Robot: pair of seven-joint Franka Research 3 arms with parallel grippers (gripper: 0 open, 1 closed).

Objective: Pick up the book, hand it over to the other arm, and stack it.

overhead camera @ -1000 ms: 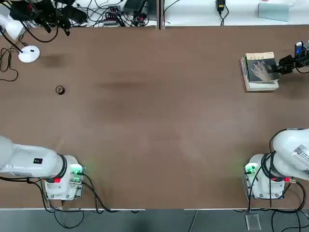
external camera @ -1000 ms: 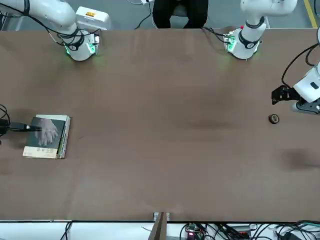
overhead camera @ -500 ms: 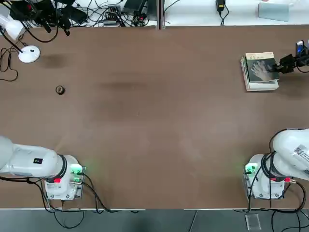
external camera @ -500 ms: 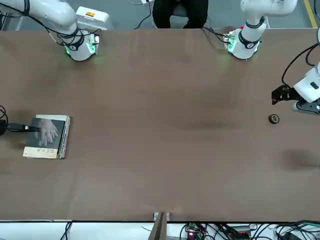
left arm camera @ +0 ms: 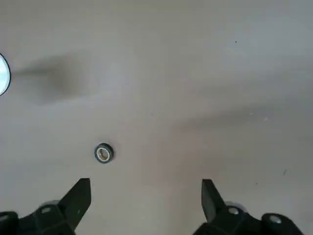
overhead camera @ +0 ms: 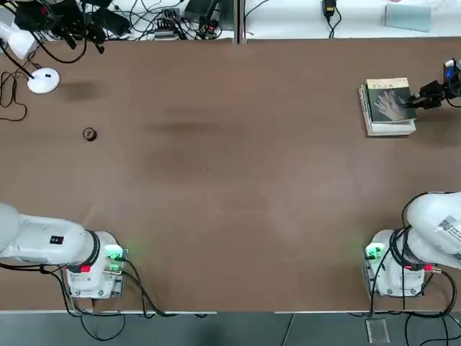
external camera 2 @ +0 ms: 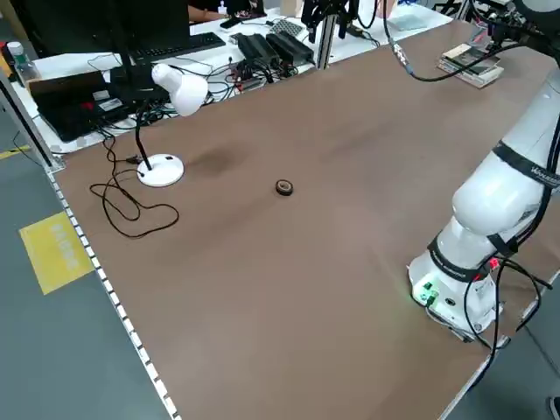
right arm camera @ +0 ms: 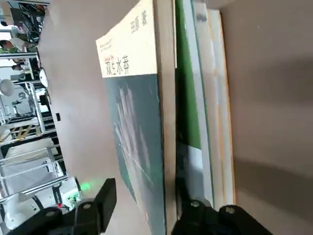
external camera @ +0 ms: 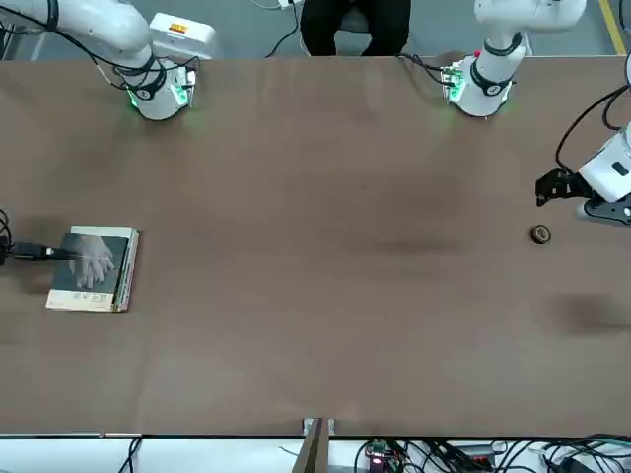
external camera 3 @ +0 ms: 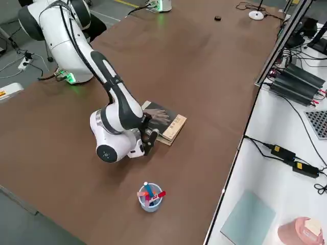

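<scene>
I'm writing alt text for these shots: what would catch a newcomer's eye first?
Probably the right gripper, its fingers apart around the edge of the small dark book atop the stack. Then perhaps the cup of bright markers, on the table nearer the right side camera.

On the worktop, the book (overhead camera: 389, 104) lies atop a stack (overhead camera: 392, 129) at two o'clock; the ring (overhead camera: 89, 134) sits at ten o'clock.

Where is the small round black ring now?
In the top view, the ring lies on the table's left side, beyond the left arm and nearest to the round white lamp base.
</scene>
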